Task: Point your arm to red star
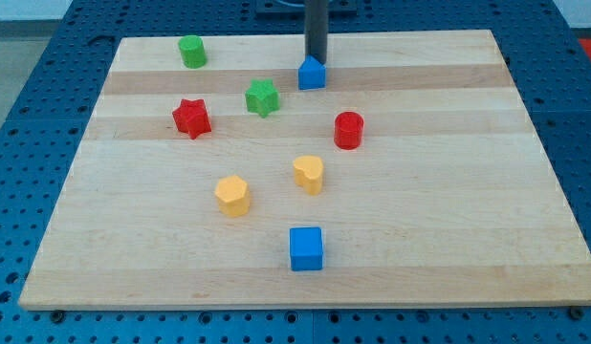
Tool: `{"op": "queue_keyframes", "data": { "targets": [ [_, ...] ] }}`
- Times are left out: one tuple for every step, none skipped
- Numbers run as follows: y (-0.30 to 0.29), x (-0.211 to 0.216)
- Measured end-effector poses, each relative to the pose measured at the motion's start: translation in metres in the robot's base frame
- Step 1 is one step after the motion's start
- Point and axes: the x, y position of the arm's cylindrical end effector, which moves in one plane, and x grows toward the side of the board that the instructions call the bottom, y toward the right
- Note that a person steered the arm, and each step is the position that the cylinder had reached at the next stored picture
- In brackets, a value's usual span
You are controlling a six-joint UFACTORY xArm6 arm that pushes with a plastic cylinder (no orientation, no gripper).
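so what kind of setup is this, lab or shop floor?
Likely a lab bench: a wooden board of small coloured blocks, such as the red star, sits on a blue perforated base. My tip sits just behind the blue block.

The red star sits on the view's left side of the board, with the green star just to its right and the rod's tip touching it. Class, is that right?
Not quite. The camera view shows my tip far from the red star, beside the blue block near the view's top. The green star does lie just right of the red star.
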Motion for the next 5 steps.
{"op": "queue_keyframes", "data": {
  "targets": [
    [-0.018, 0.0],
    [-0.042, 0.0],
    [-0.06, 0.0],
    [-0.083, 0.001],
    [-0.097, 0.006]
  ]
}}
